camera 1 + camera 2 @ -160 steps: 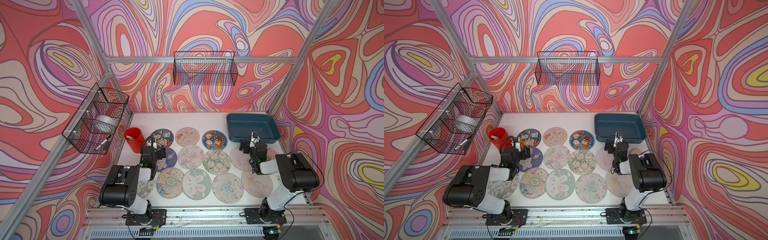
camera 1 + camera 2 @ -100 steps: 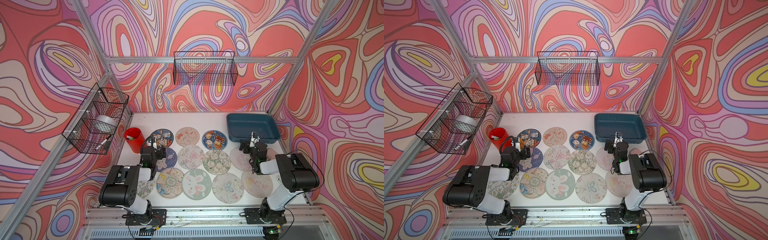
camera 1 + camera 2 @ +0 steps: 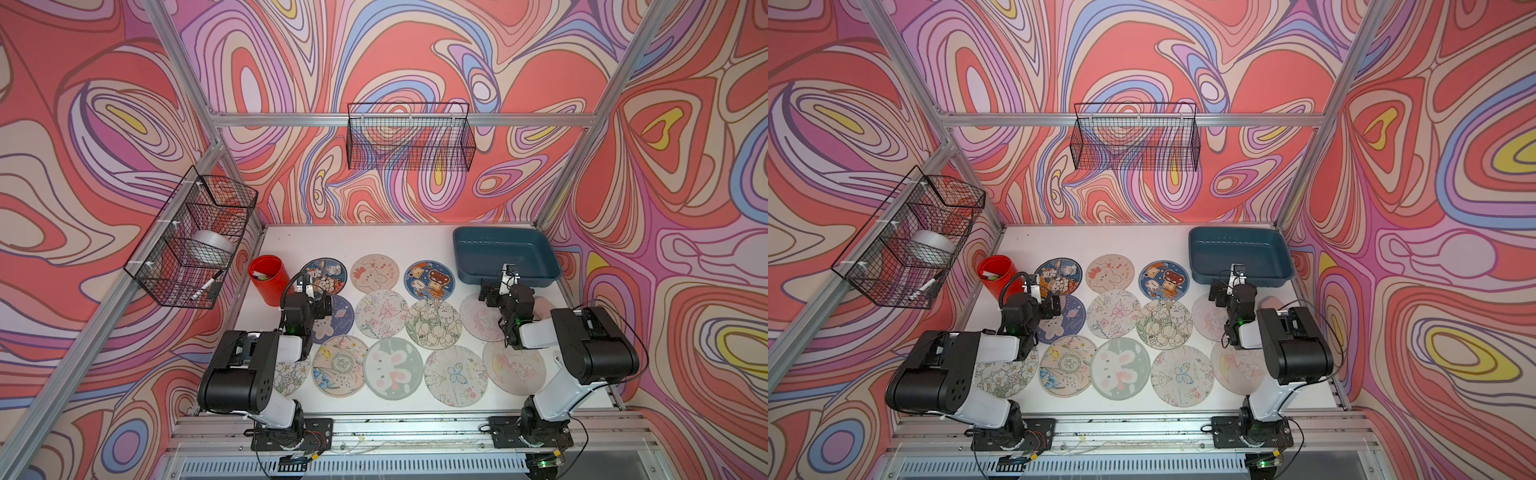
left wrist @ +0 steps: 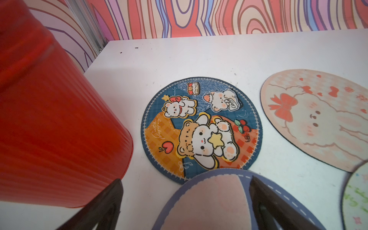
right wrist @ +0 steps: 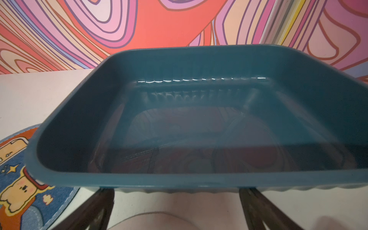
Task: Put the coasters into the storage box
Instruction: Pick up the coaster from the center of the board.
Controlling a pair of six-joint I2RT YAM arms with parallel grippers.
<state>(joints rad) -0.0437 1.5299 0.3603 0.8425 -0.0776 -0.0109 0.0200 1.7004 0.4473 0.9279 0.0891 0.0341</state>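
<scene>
Several round printed coasters lie flat in rows on the white table, among them a grey-green rabbit coaster near the front. The empty teal storage box stands at the back right. My left gripper is open, low over the far edge of a purple-blue coaster. A blue bear coaster lies just beyond that edge. My right gripper is open just short of the box's near rim, above a beige coaster. Neither gripper holds anything.
A red ribbed cup stands close to my left gripper's outer finger. A black wire basket hangs on the back wall and another on the left wall. Patterned walls close in three sides of the table.
</scene>
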